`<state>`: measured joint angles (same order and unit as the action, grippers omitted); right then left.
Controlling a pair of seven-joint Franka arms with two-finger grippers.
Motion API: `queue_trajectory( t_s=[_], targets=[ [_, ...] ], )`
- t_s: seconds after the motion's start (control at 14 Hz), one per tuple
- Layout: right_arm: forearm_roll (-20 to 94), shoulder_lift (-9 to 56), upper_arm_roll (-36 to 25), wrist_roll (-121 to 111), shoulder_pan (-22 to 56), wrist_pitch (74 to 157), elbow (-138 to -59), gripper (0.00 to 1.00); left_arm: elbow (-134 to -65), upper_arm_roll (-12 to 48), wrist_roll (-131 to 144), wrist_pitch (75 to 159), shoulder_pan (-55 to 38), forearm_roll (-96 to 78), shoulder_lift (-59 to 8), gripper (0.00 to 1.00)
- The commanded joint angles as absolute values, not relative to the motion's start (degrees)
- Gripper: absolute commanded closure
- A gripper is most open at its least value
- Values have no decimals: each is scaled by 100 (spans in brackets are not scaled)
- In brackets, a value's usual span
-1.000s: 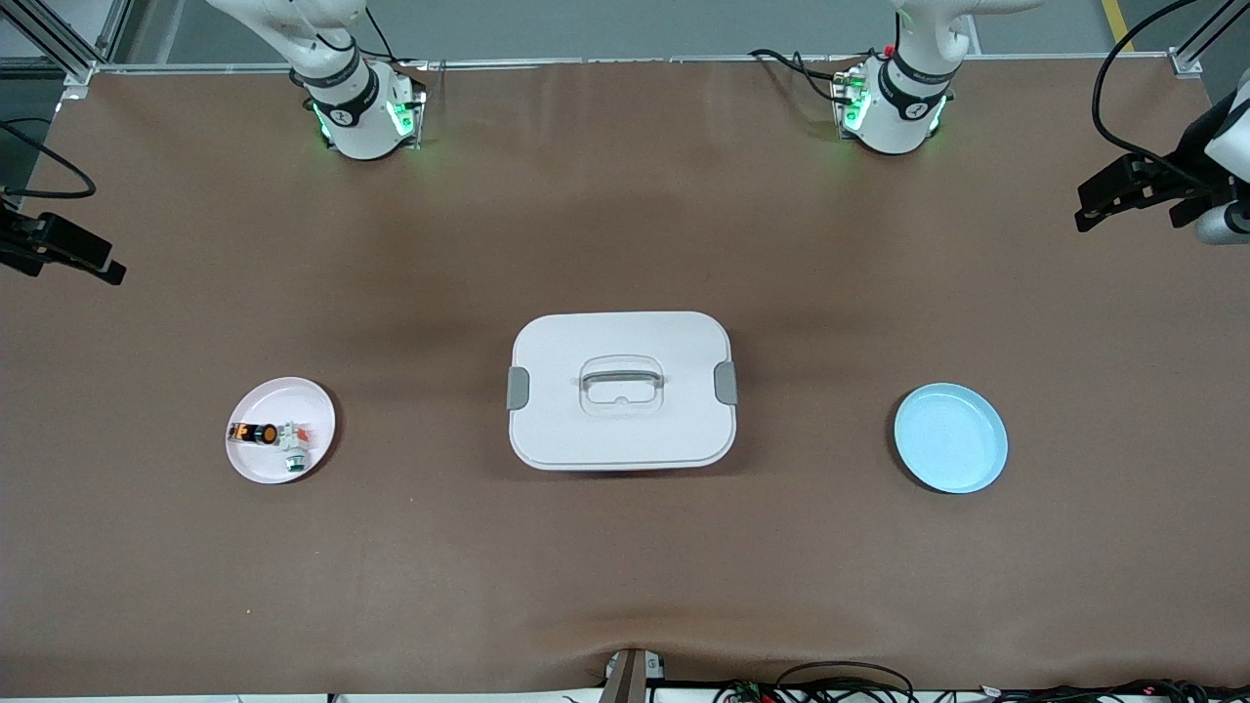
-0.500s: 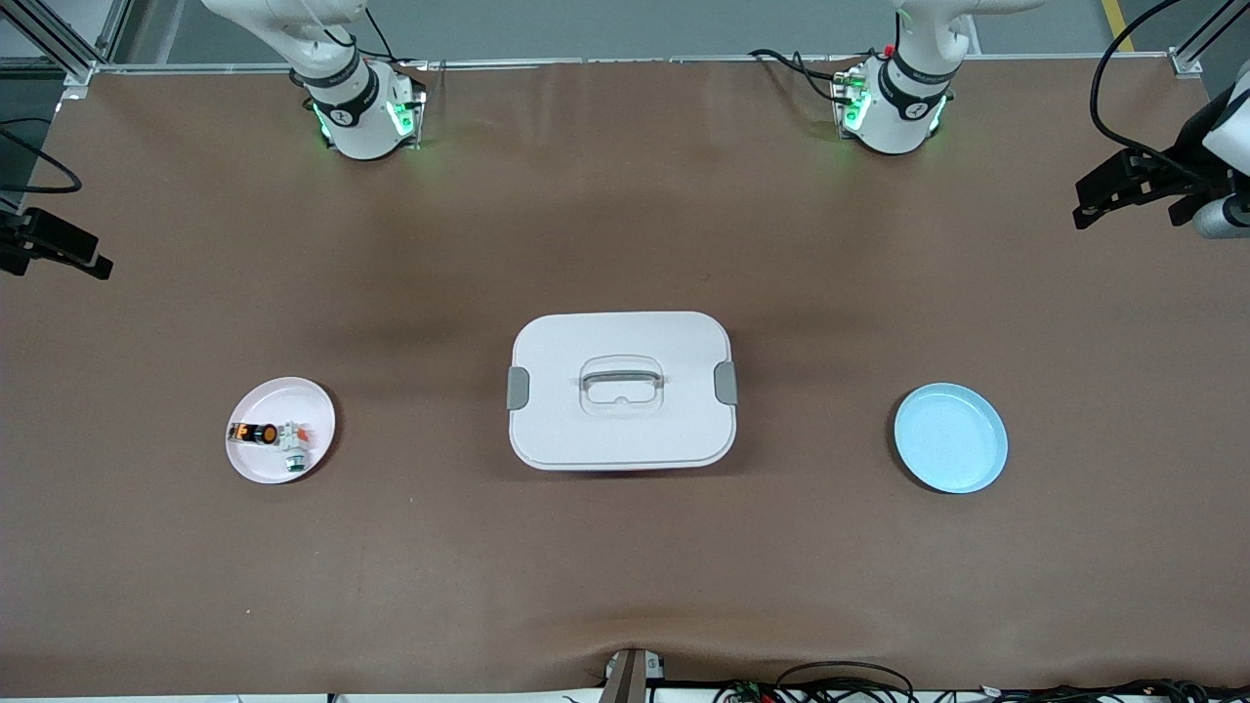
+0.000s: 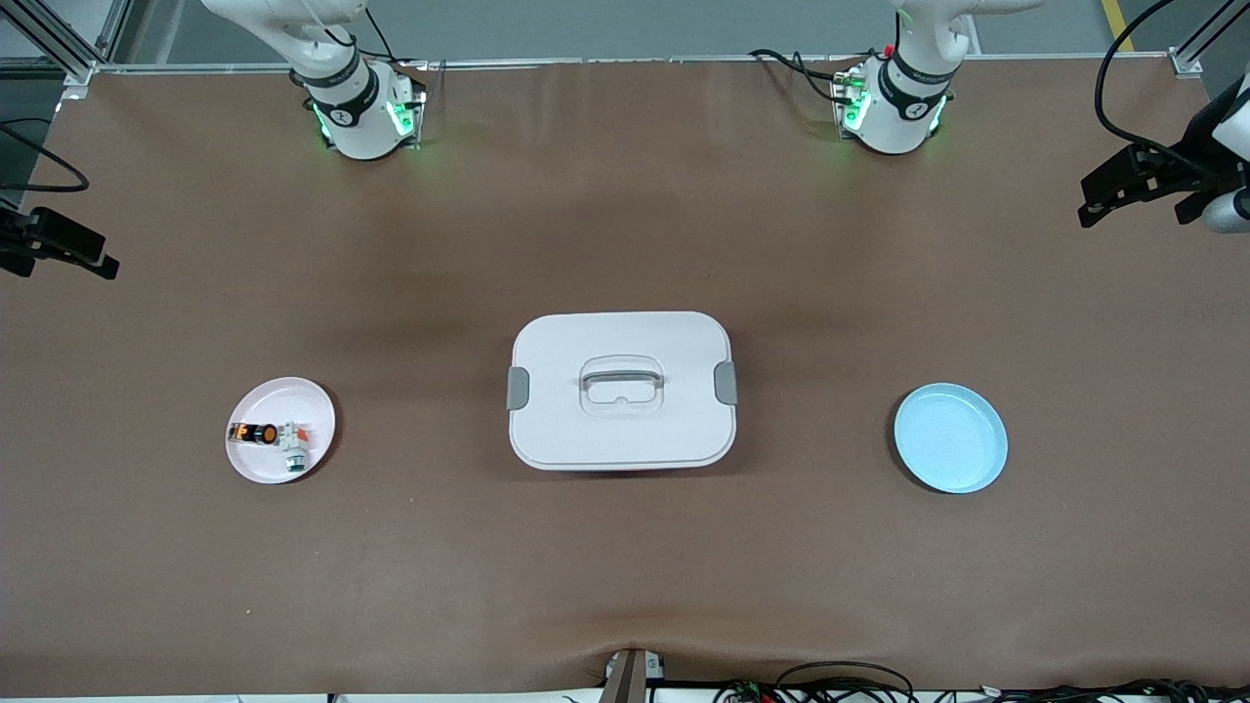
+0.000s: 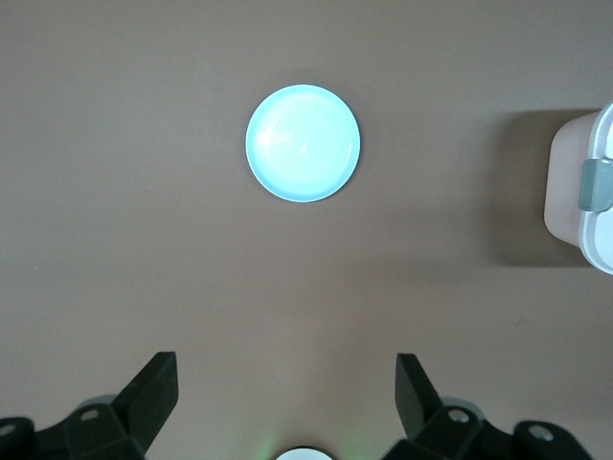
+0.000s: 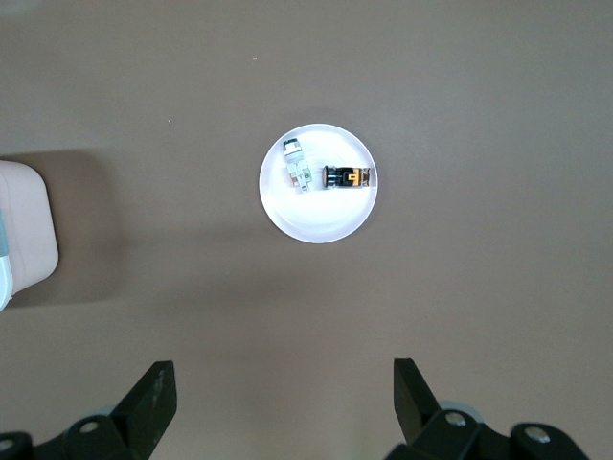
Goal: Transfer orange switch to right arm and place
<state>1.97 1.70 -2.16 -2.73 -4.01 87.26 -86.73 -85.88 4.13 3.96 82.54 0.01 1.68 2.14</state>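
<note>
The orange switch [image 3: 256,433] lies on its side on a white plate [image 3: 278,395] toward the right arm's end of the table. It also shows in the right wrist view [image 5: 347,177] on that plate [image 5: 316,220]. My right gripper [image 3: 98,266] hangs high over bare table near that end, open and empty [image 5: 284,376]. My left gripper [image 3: 1099,195] hangs high over the left arm's end, open and empty [image 4: 287,369].
A white-grey part with a red tab [image 3: 293,444] lies beside the switch on the plate. A white lidded box [image 3: 621,391] stands mid-table. An empty light-blue plate [image 3: 950,437] sits toward the left arm's end and shows in the left wrist view [image 4: 303,144].
Both grippers drift only slightly at the edges of the front view. Nothing on the table has moved.
</note>
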Motion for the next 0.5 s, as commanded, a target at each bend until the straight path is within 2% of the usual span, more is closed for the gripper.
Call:
queue_trajectory(
  t_s=[0.0, 0.43],
  targets=[
    [158, 105, -264, -308, -290, 8806, -8745, 0, -8543, 422, 290, 8174, -17, 176, 237, 0],
    [53, 114, -264, -325, -255, 8895, -8763, 0, -8534, 422, 290, 8174, -18, 141, 220, 0]
  ],
)
